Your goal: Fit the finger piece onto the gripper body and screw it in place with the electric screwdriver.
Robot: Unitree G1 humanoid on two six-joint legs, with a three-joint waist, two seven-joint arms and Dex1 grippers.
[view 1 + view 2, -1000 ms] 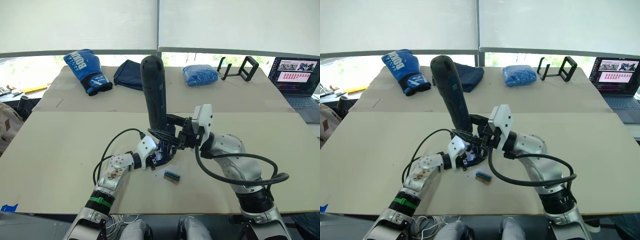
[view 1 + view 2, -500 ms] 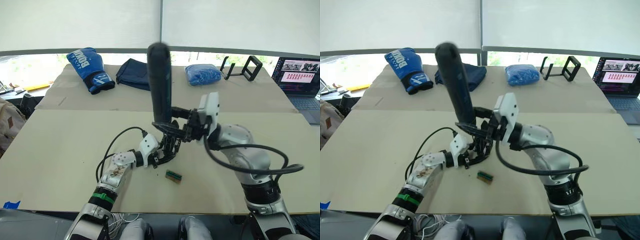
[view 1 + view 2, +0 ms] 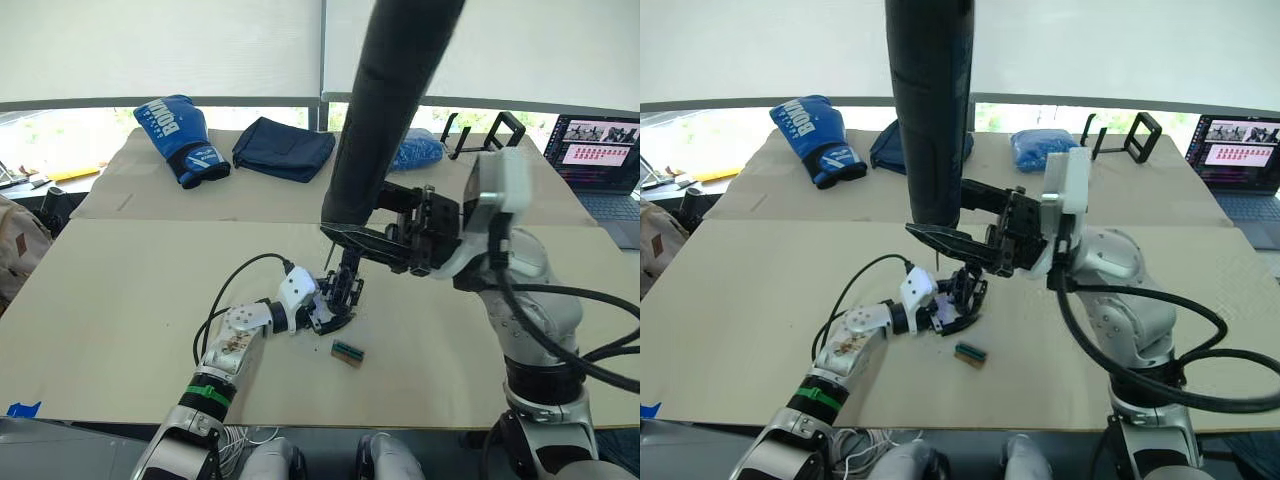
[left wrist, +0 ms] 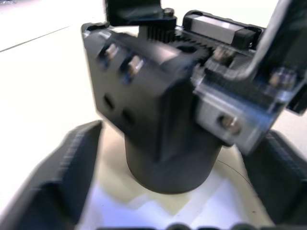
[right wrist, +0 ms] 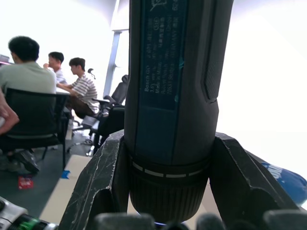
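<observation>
My right gripper [image 3: 365, 225] is shut on the electric screwdriver [image 3: 385, 120], a thick dark cylinder held high and tilted, its thin bit [image 3: 328, 256] pointing down. The bit hangs a little above the gripper body [image 3: 343, 290] and just left of it. That small black assembly stands on the table with one pointed finger upright. My left gripper [image 3: 330, 312] is opening around its round base [image 4: 163, 158], with the fingers [image 4: 67, 172] on either side. In the right wrist view the screwdriver [image 5: 172, 96] sits between both pads. The loose finger piece is hidden.
A tiny green-and-brown block [image 3: 347, 350] lies just in front of the gripper body. At the back of the table [image 3: 120, 290] lie a blue boxing glove [image 3: 180, 140], a dark blue cloth [image 3: 285, 148], a blue bundle [image 3: 420, 152], black stands [image 3: 490, 135] and a laptop [image 3: 600, 150].
My right gripper has lifted the screwdriver up off the gripper body and toward the camera. The left gripper has opened around the base in the same spot.
</observation>
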